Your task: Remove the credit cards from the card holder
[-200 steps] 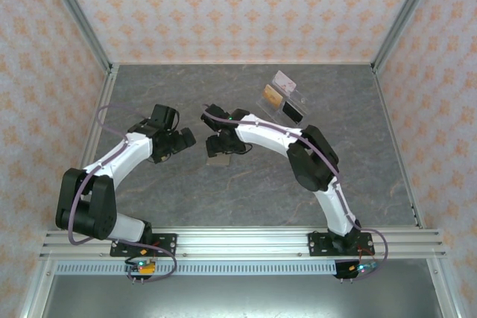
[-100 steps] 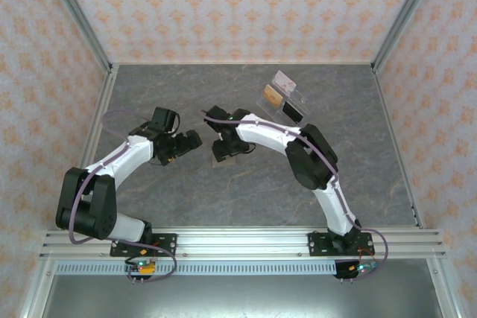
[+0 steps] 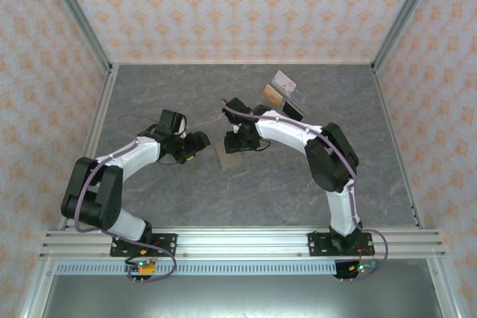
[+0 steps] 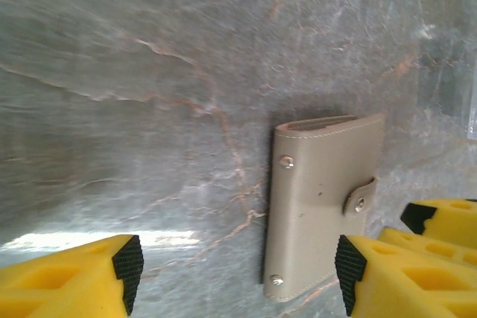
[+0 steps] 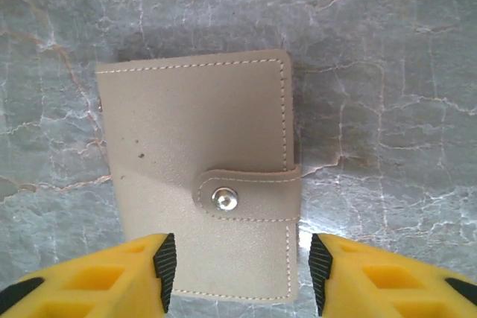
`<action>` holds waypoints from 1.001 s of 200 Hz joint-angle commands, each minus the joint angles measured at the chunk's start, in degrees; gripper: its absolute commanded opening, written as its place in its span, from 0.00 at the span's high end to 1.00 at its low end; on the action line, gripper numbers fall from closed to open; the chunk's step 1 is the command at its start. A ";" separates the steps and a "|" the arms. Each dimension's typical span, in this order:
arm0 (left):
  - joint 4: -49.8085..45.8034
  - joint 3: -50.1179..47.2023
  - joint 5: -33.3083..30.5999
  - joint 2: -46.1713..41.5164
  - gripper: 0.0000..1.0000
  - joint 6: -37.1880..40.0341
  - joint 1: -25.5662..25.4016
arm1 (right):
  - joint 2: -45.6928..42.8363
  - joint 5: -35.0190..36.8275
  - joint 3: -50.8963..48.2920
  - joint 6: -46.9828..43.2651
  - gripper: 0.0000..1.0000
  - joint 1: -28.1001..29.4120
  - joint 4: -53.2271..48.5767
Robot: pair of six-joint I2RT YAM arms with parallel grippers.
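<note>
The card holder (image 3: pixel 229 156) lies flat and snapped shut on the tabletop (image 3: pixel 149 94). The right gripper (image 5: pixel 240 273) hangs right over it, jaws wide, across its short side. The left gripper (image 4: pixel 237 269) is near on its left, jaws wide too. The right arm is nearer.

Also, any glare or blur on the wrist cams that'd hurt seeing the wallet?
Right wrist: card holder sharp, stitching readable; small glare patch on the table just right of it. Left wrist: card holder edges clear, dark shadow along its left side, glare strip lower left, far table soft. Top external: even light, no glare.
</note>
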 commanded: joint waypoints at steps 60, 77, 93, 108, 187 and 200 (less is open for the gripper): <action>10.38 0.78 5.43 7.75 0.48 -5.94 -4.10 | 1.77 1.78 -0.51 3.32 0.58 -1.73 -1.27; 12.09 0.78 6.48 8.94 0.51 -6.76 -4.35 | 2.45 1.89 -0.51 3.43 0.58 -1.70 -1.32; 12.68 0.95 6.73 9.43 0.53 -7.05 -4.45 | 3.01 1.90 -0.51 3.50 0.58 -1.81 -1.36; 12.75 1.22 7.02 9.89 0.54 -7.07 -4.45 | 3.46 1.61 -0.64 3.64 0.58 -1.85 -1.26; 16.83 1.67 10.42 11.84 0.56 -8.65 -4.63 | 4.18 0.07 -2.04 4.55 0.59 -2.64 -0.13; 17.89 1.78 11.44 11.92 0.56 -8.82 -4.72 | 4.03 -0.57 -2.28 4.67 0.59 -2.79 0.17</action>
